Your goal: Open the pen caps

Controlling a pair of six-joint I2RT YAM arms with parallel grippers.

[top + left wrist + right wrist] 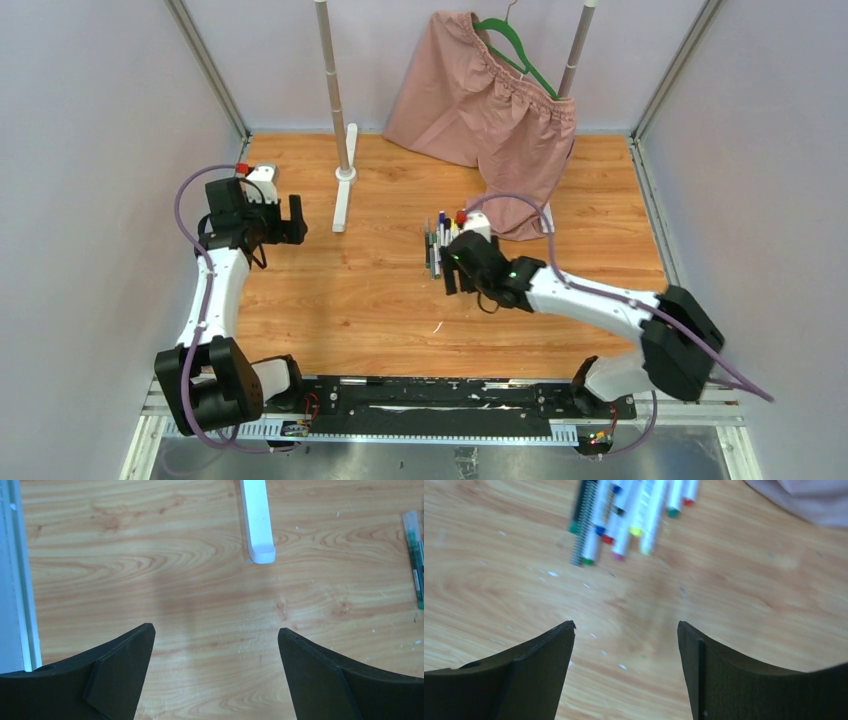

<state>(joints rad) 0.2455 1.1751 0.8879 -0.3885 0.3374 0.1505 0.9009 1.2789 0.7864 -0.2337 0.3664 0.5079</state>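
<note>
Several pens (pixel 437 243) lie side by side in a bunch at the middle of the wooden table. In the right wrist view the pens (pixel 626 515) show white barrels with green, blue, red, yellow and pink ends; I cannot tell separate caps from them. My right gripper (pixel 457 281) is open and empty, just in front of the bunch, and it shows above bare wood in the right wrist view (pixel 625 630). My left gripper (pixel 297 222) is open and empty at the far left, over bare wood in the left wrist view (pixel 215 635). A green pen (pixel 415 555) shows at that view's right edge.
A white rack foot (pixel 343 195) with an upright pole (pixel 332 85) stands left of the pens; its end shows in the left wrist view (pixel 259 525). Pink shorts (pixel 490 100) on a green hanger (pixel 515 50) hang at the back, their hem reaching the table by the pens.
</note>
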